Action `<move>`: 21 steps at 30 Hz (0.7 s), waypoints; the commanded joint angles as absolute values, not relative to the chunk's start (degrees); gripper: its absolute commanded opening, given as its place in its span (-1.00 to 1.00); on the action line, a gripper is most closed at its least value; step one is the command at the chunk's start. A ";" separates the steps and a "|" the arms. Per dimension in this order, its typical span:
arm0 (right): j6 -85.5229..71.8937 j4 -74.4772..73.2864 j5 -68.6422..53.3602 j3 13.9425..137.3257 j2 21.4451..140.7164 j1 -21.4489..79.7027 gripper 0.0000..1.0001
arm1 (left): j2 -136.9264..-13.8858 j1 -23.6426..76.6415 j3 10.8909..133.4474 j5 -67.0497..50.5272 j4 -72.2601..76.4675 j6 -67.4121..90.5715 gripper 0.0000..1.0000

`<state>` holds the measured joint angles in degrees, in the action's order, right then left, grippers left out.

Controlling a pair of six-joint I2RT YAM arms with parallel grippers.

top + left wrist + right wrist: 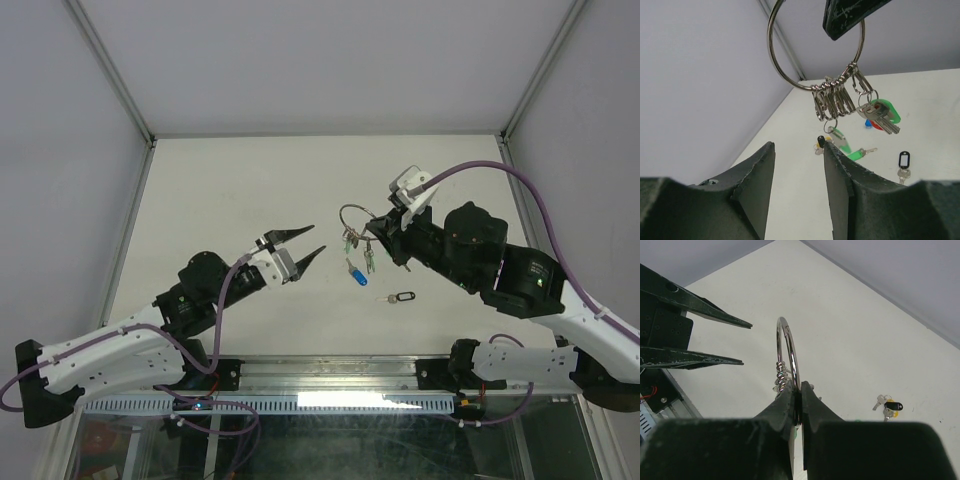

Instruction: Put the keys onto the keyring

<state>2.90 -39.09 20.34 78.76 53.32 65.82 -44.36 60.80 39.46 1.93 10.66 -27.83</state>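
Note:
My right gripper (pixel 376 232) is shut on the keyring (pixel 350 214), a thin silver wire ring held up off the table. In the right wrist view the keyring (pixel 789 352) stands edge-on, pinched between the jaws of the right gripper (pixel 801 390). Small split rings hang from the keyring (pixel 790 75), carrying a green-capped key (pixel 883 113) with a red cap partly behind it. A blue-capped key (pixel 358 276) lies on the table below. My left gripper (pixel 303 245) is open and holds nothing, a short way left of the ring; in its wrist view the left gripper (pixel 799 150) sits below it.
A small black-and-yellow key bunch (pixel 887 406) lies on the white table (pixel 230 190). A key with a black tag (pixel 400 297) lies nearer the arm bases. Another green-capped key (pixel 854 153) shows low under the ring. Grey walls enclose the table on three sides.

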 commanded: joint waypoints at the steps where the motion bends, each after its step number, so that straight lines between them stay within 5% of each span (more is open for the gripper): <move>1: 1.99 -36.66 21.52 81.40 52.08 65.67 -1.00 | -45.49 62.11 38.93 2.90 18.86 -28.36 -0.16; 21: 0.90 -35.11 20.50 80.28 51.24 65.68 -1.00 | -51.87 65.17 39.66 5.49 24.43 -28.87 -0.25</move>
